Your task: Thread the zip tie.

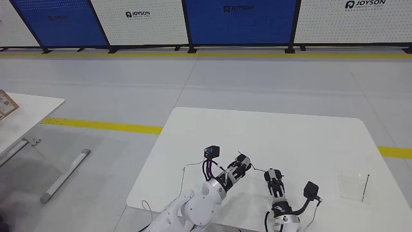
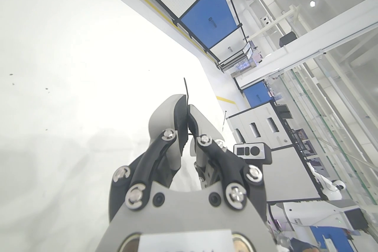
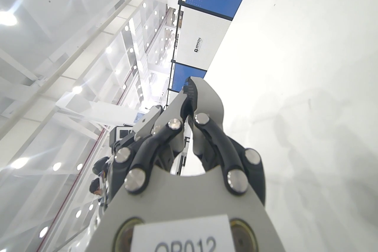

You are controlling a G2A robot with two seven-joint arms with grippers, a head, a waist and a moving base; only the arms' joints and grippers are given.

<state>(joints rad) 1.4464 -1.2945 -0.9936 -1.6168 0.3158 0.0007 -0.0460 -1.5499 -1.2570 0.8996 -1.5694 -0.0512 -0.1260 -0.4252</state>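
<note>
Your left gripper (image 2: pixel 188 106) has its fingers pinched shut on the black zip tie (image 2: pixel 186 89) over the tabletop (image 1: pixel 290 135), with a short tip poking out beyond them. The fingers of your right gripper (image 3: pixel 189 89) are closed too (whether on the tie's other end, I cannot tell). The risk is that the thin strap flexes or twists, so the tip misses the head's slot.

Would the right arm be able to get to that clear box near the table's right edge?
Probably yes: the clear box sits on the right gripper's side with only bare table between them, though that gripper is shut now.
</note>
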